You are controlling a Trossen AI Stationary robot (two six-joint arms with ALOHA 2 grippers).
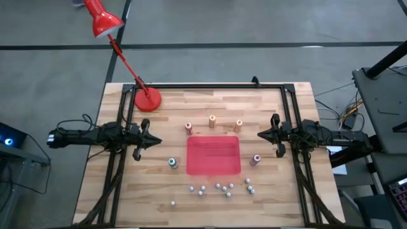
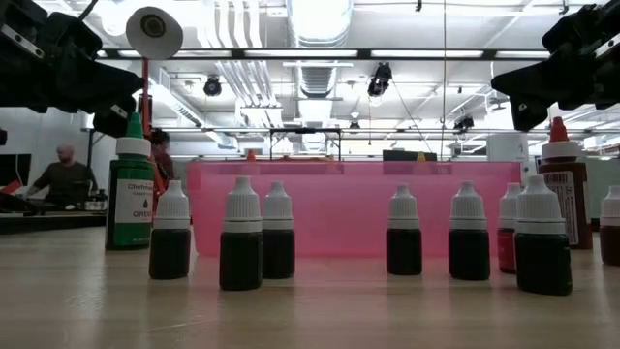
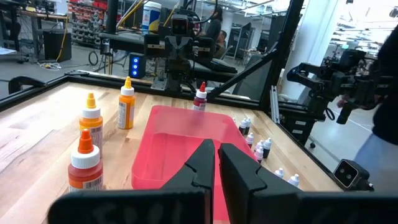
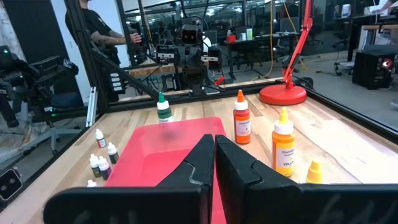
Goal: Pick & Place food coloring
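Note:
Five food coloring bottles stand upright on the wooden table around a flat red tray (image 1: 213,156). The red one (image 1: 189,128), the orange one (image 1: 212,121) and the yellow-orange one (image 1: 238,125) are on the tray's far side. The green one (image 1: 172,163) is at its left and the pink one (image 1: 256,159) at its right. My left gripper (image 1: 152,141) hangs shut above the table left of the tray, pointing level at it (image 3: 213,149). My right gripper (image 1: 262,134) hangs shut on the tray's right side, facing the left one (image 4: 214,144). Neither touches anything.
Several tiny dark bottles with white caps (image 1: 219,187) stand scattered between the tray and the table's near edge (image 2: 242,247). A red desk lamp's base (image 1: 147,100) sits at the far left corner. A black frame (image 1: 210,85) runs along the table's far edge and sides.

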